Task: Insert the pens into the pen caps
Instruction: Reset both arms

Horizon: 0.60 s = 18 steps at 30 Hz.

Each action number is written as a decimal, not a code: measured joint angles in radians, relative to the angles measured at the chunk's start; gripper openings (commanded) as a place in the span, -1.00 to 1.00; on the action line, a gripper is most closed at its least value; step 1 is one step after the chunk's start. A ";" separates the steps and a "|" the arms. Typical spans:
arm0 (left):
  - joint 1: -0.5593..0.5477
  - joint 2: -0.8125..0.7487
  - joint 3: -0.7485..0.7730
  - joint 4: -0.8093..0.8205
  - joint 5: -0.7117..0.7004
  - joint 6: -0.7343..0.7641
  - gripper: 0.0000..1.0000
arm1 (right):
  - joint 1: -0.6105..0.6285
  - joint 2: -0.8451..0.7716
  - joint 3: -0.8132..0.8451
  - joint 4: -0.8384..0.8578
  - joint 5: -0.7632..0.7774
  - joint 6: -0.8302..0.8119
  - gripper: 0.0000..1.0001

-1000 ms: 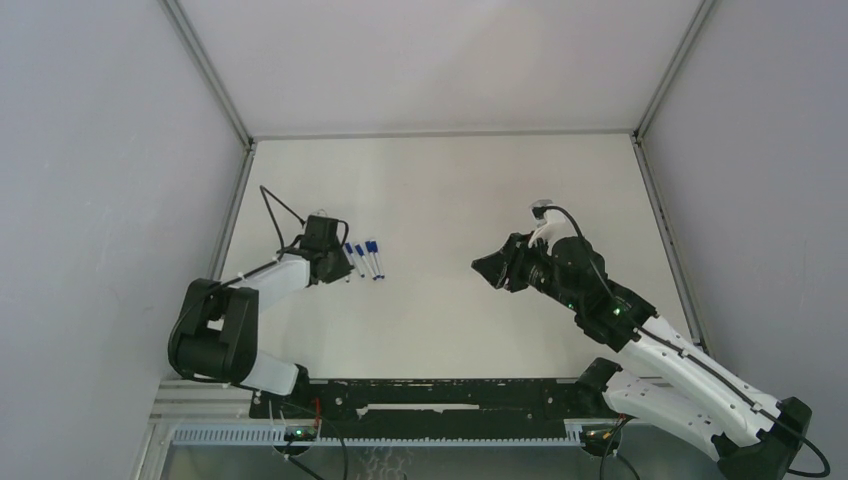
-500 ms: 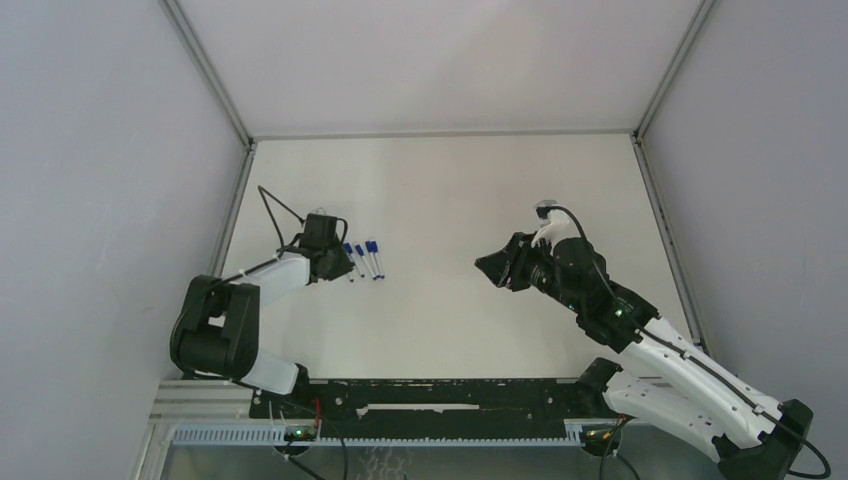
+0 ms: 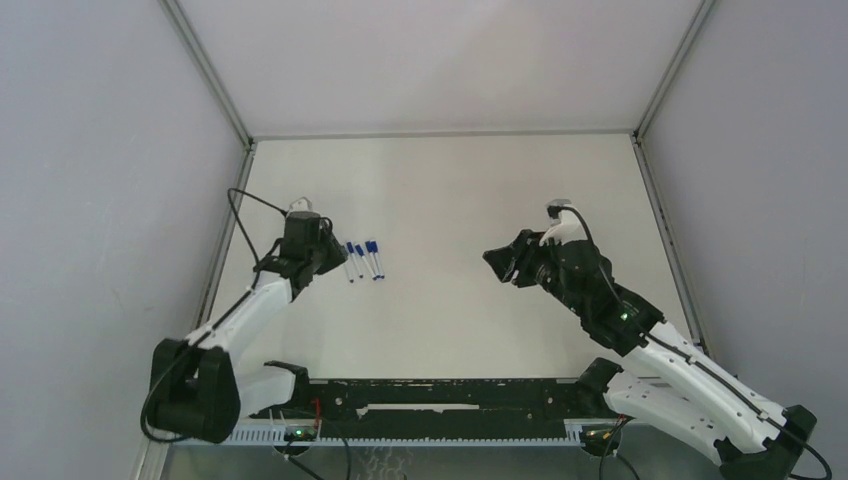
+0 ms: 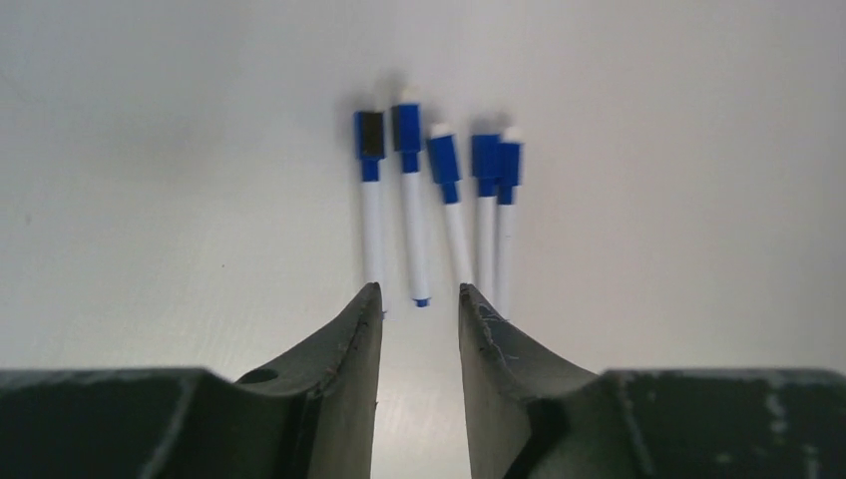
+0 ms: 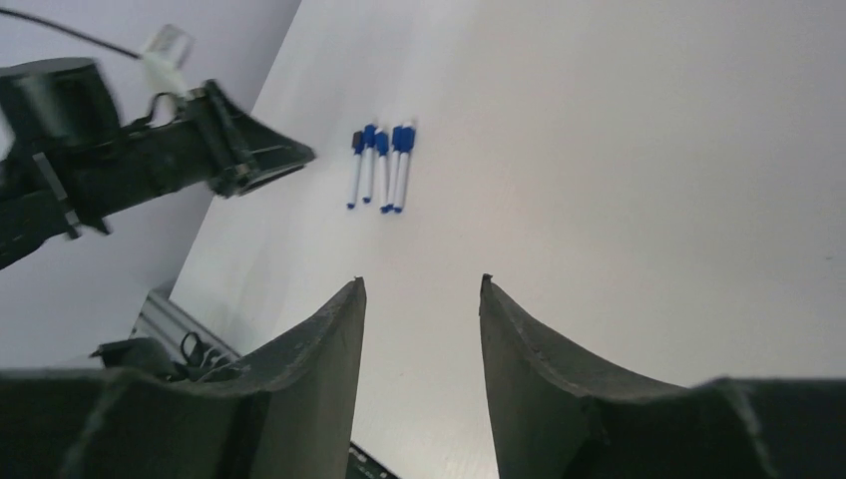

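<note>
Several thin white pens [image 4: 414,239] lie side by side on the white table, each with a blue cap [image 4: 444,160] fitted on its far end. The leftmost cap has a black patch. The pens also show in the top view [image 3: 362,262] and the right wrist view [image 5: 379,175]. My left gripper [image 4: 419,289] is open and empty, its tips just short of the pens' near ends; in the top view it [image 3: 335,262] sits just left of them. My right gripper [image 5: 421,281] is open and empty, above the table at mid-right [image 3: 492,262], far from the pens.
The white table [image 3: 440,190] is enclosed by grey walls at the left, right and back. A black rail [image 3: 430,392] runs along the near edge between the arm bases. The left arm [image 5: 120,160] shows in the right wrist view.
My left arm has changed pose: its gripper rose and turned a little, still just to the left of the pens. My right gripper shifted slightly to the right.
</note>
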 measured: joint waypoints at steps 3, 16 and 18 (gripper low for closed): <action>0.000 -0.144 0.002 -0.001 -0.001 0.026 -0.23 | 0.000 -0.031 0.000 -0.002 0.063 -0.038 0.15; 0.000 -0.756 0.056 -0.119 -0.029 0.247 0.66 | 0.000 -0.293 -0.001 0.018 0.232 -0.344 0.85; 0.000 -0.844 0.057 -0.151 -0.054 0.263 0.85 | 0.000 -0.338 -0.001 0.016 0.237 -0.391 0.89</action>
